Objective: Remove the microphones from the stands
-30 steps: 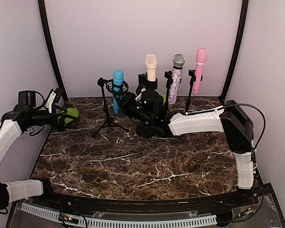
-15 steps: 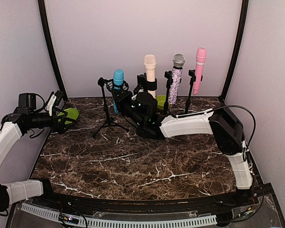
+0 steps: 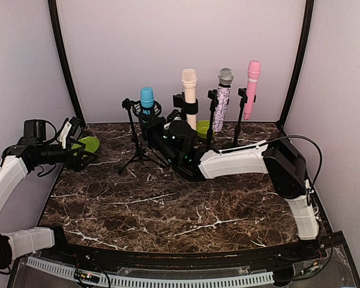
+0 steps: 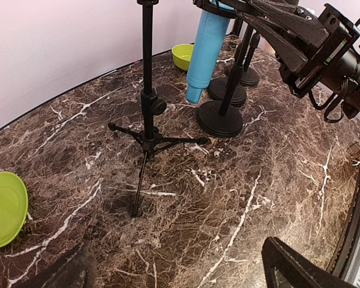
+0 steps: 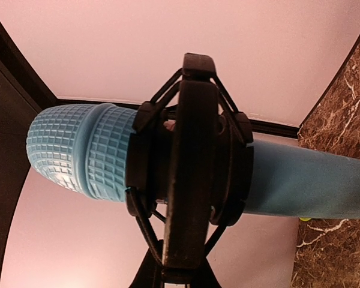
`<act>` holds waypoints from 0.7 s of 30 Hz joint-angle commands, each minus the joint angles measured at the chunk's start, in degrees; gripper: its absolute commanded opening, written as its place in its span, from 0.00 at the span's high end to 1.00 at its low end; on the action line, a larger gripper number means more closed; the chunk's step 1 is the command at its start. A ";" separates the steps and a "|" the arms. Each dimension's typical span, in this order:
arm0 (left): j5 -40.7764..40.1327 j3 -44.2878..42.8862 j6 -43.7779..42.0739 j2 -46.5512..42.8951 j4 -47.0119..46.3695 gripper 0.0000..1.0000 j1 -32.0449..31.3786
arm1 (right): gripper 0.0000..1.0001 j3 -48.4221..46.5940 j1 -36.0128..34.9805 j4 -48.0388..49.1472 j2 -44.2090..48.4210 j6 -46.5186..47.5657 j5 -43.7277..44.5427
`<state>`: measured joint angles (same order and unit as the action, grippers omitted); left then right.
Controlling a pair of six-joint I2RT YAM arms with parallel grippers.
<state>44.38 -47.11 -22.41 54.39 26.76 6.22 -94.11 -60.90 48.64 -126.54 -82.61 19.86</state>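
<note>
A blue microphone sits in the black shock mount of a tripod stand at the back left. My right gripper is up against the mount and the microphone's body. In the right wrist view the blue microphone and the mount fill the frame, and dark shapes at the bottom converge under the mount. How its jaws stand does not show. My left gripper is open and empty at the far left. The left wrist view shows the stand and the blue microphone.
A cream microphone, a glittery one and a pink one stand on round-base stands along the back. A green plate lies beside the left gripper, and a green bowl sits behind the stands. Walls close in on three sides.
My right arm has reached further left to the blue microphone's mount. The stand's top and the microphone have shifted slightly left. My left gripper has stayed almost where it was.
</note>
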 commanded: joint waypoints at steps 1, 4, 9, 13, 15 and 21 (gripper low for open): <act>0.91 0.99 -0.88 -1.64 0.58 0.01 0.24 | 1.00 1.52 -0.69 1.66 2.62 1.83 0.96; 1.17 0.89 -0.75 -1.58 0.29 0.01 0.20 | 1.00 4.05 -1.32 2.07 4.46 1.37 0.57; 3.92 0.53 -0.01 -0.92 -0.96 0.01 0.20 | 1.00 10.58 -3.31 3.31 9.14 0.74 -0.55; 8.25 0.44 1.01 0.14 -2.54 0.01 0.15 | 1.00 16.49 -5.54 3.56 13.08 0.69 -2.13; 9.17 0.12 2.16 0.90 -3.88 0.01 -0.16 | 1.00 19.70 -6.35 3.46 14.94 0.70 -3.08; 7.31 -4.43 0.75 5.44 -3.29 0.01 -6.90 | 1.00 27.66 -7.63 3.94 21.28 -3.01 -3.95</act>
<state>50.70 -47.46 -21.17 57.43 23.88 3.25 -68.75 -67.68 52.71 -108.77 -85.08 18.20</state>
